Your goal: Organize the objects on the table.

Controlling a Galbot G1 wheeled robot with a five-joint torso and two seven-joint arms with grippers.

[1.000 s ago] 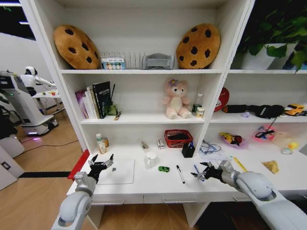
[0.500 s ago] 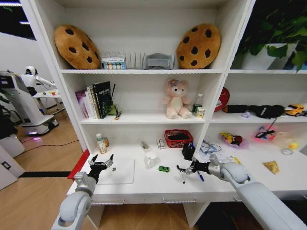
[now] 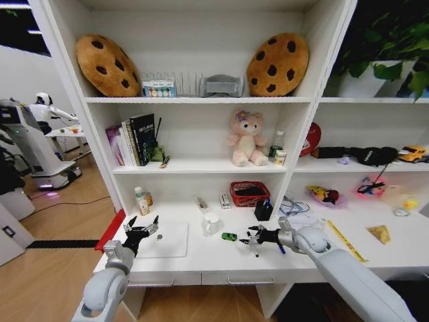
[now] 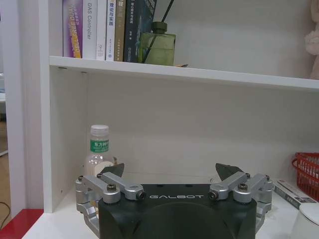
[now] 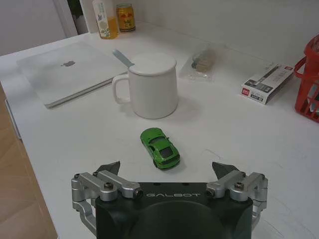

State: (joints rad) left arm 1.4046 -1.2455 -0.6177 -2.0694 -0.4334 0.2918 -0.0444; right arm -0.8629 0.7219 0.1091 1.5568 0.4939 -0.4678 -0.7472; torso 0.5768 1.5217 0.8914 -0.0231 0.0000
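A tiny green toy car (image 3: 229, 236) stands on the white table (image 3: 201, 258), beside a white lidded mug (image 3: 211, 223). My right gripper (image 3: 253, 238) hovers open just right of the car. In the right wrist view the car (image 5: 159, 148) lies between and just ahead of the spread fingers of the right gripper (image 5: 167, 168). The silver laptop (image 3: 164, 240) lies closed at the left, with my left gripper (image 3: 139, 231) open above its left edge. The clear green-labelled bottle (image 3: 141, 201) stands behind it, also seen as the bottle (image 4: 98, 152) beyond the left gripper (image 4: 169, 170).
A red basket (image 3: 249, 193), a black pen holder (image 3: 263, 211) and a small box (image 5: 266, 83) stand toward the back of the desk. A yellow ruler (image 3: 345, 240) lies right of my right arm. Shelves above hold books, a pink plush bear (image 3: 245, 138) and cookie cushions.
My right gripper has swung left across the desk, from near the blue pen to just beside the green car. The left arm has not moved.
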